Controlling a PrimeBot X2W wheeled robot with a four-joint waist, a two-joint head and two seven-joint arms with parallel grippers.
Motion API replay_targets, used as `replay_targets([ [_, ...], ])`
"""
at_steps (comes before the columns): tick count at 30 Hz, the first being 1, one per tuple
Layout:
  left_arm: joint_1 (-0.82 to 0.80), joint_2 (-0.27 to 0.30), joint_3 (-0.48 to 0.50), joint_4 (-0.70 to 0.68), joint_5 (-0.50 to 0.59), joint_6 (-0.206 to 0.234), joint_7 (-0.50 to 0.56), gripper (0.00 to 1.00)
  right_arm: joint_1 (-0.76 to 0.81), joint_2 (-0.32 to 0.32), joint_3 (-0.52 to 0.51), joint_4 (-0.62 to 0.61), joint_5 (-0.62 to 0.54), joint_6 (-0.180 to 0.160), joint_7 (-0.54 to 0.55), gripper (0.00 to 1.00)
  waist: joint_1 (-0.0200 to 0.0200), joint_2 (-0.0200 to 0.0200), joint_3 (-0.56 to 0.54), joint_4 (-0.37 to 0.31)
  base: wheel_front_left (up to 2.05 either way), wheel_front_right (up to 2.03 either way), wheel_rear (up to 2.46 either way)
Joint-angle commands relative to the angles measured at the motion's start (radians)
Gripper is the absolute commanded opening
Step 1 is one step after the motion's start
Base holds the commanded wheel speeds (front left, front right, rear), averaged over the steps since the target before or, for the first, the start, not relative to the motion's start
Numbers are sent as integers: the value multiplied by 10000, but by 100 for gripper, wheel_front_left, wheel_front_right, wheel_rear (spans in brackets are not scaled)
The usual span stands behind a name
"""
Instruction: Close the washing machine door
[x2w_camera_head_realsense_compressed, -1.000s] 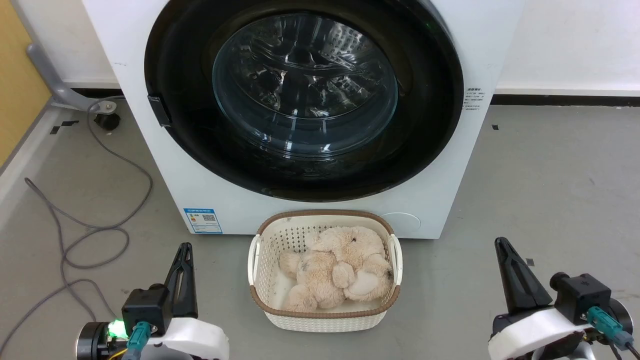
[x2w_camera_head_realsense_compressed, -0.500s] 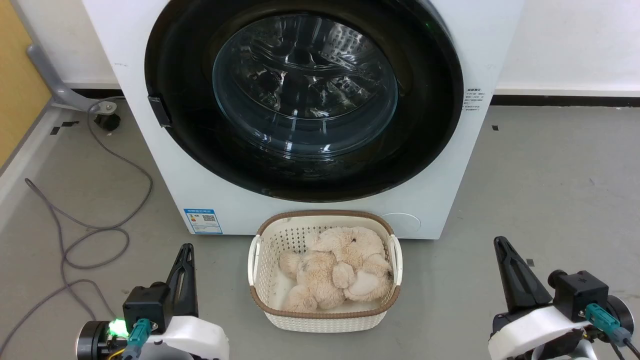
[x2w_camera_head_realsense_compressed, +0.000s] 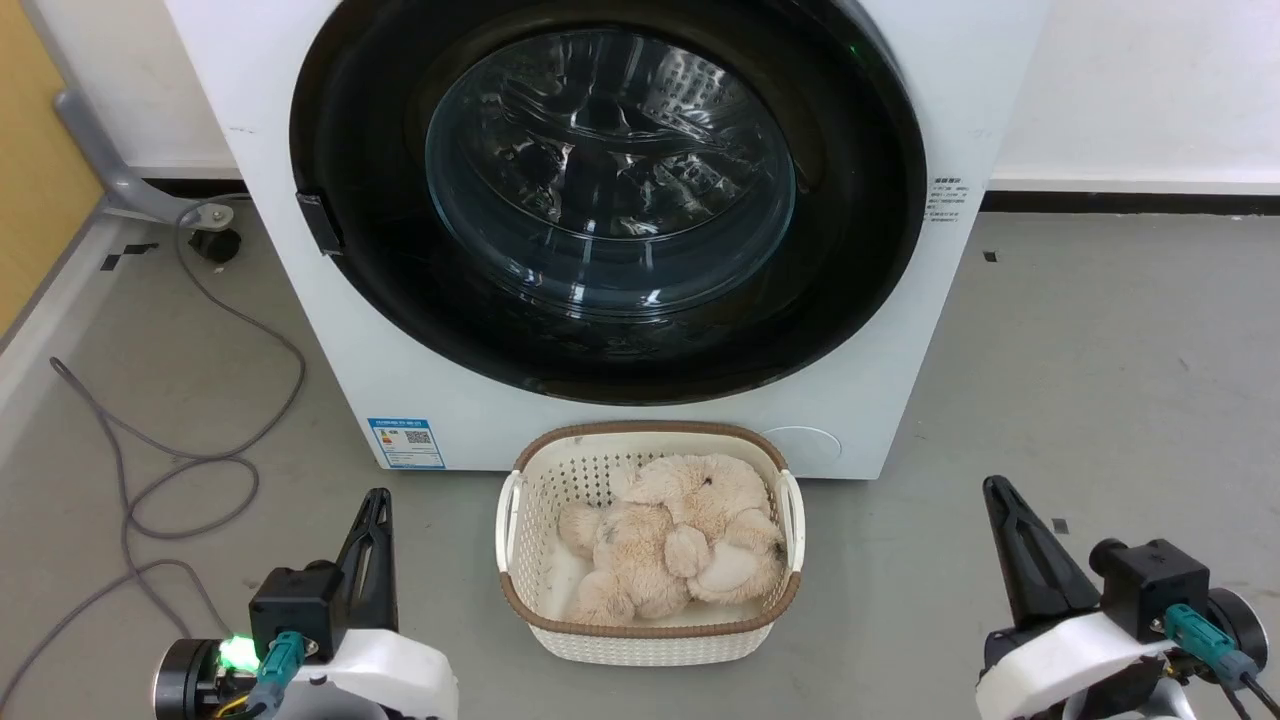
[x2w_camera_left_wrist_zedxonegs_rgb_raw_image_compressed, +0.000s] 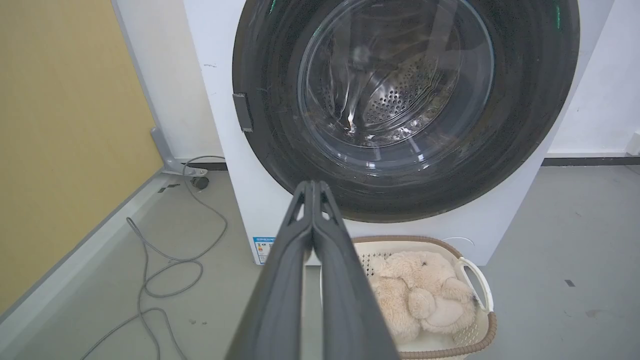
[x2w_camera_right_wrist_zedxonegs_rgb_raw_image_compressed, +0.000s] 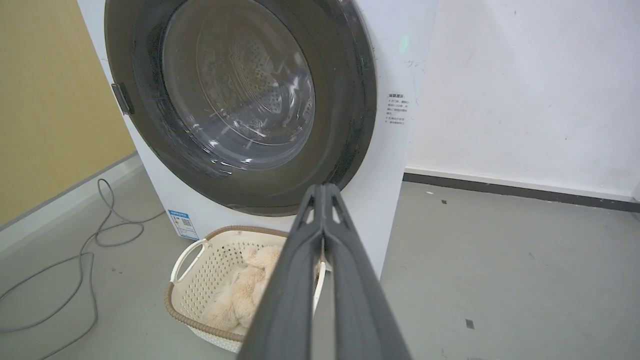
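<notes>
The black door sits flat on the front of the washer, and the left gripper and right gripper both have fingers pressed together, holding nothing.

We take this for a lab or test room, not a home. The washing machine stands on a grey floor dotted with tape marks. A loose cable trails at left, and a yellow partition on a wheeled foot stands at upper left.
</notes>
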Motion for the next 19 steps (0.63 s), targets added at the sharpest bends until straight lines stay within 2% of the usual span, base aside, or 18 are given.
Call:
replay_targets([
  [1,-43,8,36,-50,64,-37,83,0,150,37,-9,-96,-123,-7,72,0,0,0,-1,0,0,0,0],
  [19,-52,9,70,-137,133,-185,451,0,192,44,-11,-326,-377,-8,441,0,0,0,-19,0,0,0,0],
])
